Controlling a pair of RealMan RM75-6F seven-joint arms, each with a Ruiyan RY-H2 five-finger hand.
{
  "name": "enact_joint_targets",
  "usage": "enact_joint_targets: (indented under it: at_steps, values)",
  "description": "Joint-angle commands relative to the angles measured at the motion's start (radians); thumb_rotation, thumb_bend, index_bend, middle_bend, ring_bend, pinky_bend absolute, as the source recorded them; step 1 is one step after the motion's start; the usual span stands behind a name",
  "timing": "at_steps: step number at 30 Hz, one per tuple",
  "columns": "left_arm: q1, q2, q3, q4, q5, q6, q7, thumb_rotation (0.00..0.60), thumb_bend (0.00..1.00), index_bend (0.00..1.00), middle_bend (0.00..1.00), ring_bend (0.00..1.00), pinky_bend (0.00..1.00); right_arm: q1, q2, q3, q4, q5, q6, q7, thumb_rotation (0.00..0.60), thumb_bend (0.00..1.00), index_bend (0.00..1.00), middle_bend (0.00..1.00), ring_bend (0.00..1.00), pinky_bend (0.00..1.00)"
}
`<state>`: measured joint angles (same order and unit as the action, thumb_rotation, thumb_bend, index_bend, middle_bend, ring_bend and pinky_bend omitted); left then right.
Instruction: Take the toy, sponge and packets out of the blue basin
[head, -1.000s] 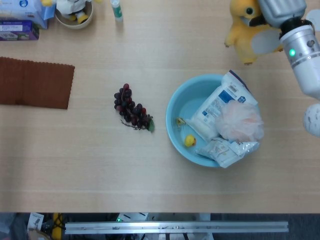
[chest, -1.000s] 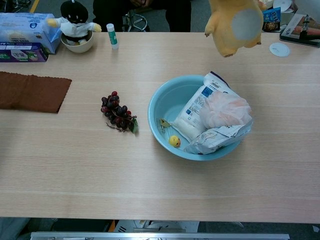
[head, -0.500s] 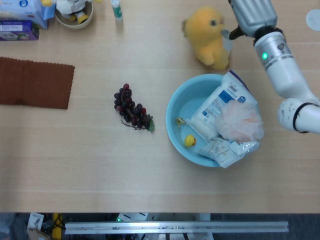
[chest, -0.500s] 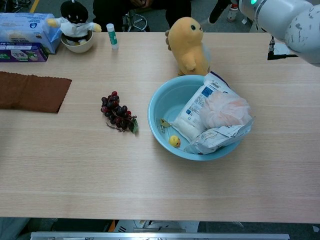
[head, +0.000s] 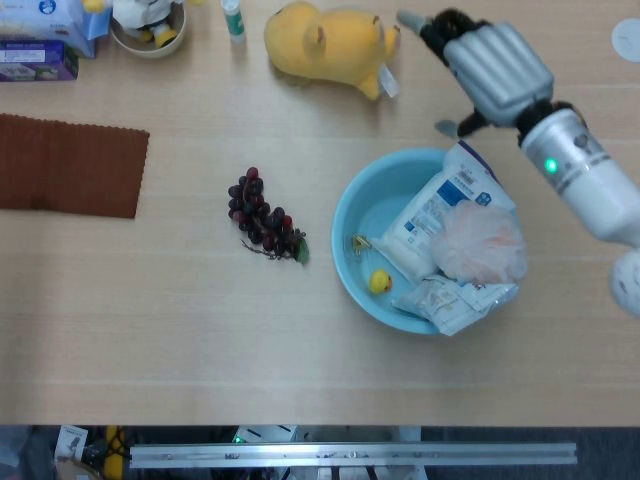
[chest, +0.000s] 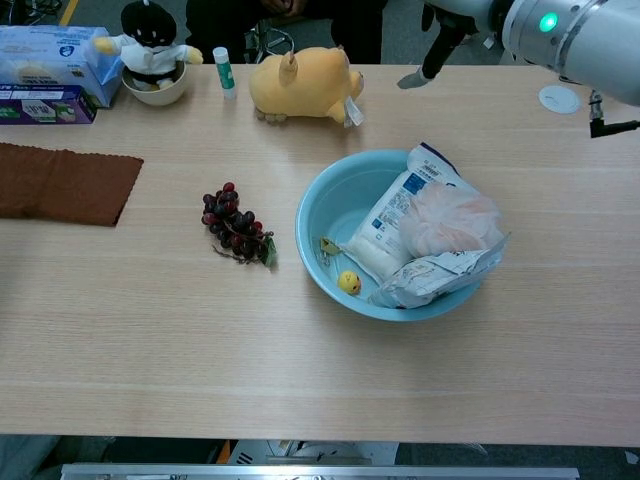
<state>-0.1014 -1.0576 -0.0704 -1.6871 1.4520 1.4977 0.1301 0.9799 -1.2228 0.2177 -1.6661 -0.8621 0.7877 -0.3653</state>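
Near edge of surface (chest: 300, 380): bare wood grain, nothing on it in the chest view.
Blue basin (head: 355, 225): sits right of centre, a small gap from the plush; loaded on its right side.
Left in basin: pink mesh sponge (head: 482, 243) on top of a white-and-blue packet (head: 428, 215); crumpled clear packet (head: 455, 297) draped over the near rim; small yellow duck (head: 379, 282) and a tiny scrap on the basin floor.
Beside basin: bunch of dark grapes (head: 264, 219) just left of it, not touching.
Change: yellow plush toy (head: 328, 40), upright by the basin's far rim half a second ago and aloft in the robot hand a second ago, now lies on its side at the far part of the surface, let go.
Meaning for task: toy out and set down, by the look of it; sponge and packets not yet lifted, so most of the job remains.
Right robot hand (head: 487, 62): above the surface between plush and basin, fingers spread apart, holding nothing, touching neither.
Left robot hand: absent from both views.
Far left: brown cloth (head: 68, 165), boxes, small figure in a bowl (chest: 152, 70), green-capped tube.
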Motion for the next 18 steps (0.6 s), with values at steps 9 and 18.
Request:
enact_joint_targets:
  at_steps: [9,18]
  values:
    - [-0.022,-0.013,0.000,-0.005,0.001,-0.032,0.016,0.600,0.33,0.25,0.23,0.22,0.25,-0.187,0.196,-0.167,-0.197,-0.344,0.036,0.099,0.600,0.02,0.04,0.24,0.16,0.36]
    - [-0.026,-0.023,0.000,-0.007,-0.002,-0.038,0.023,0.600,0.33,0.25,0.23,0.22,0.25,-0.227,0.238,-0.245,-0.208,-0.487,0.008,0.092,0.600,0.00,0.04,0.18,0.16,0.37]
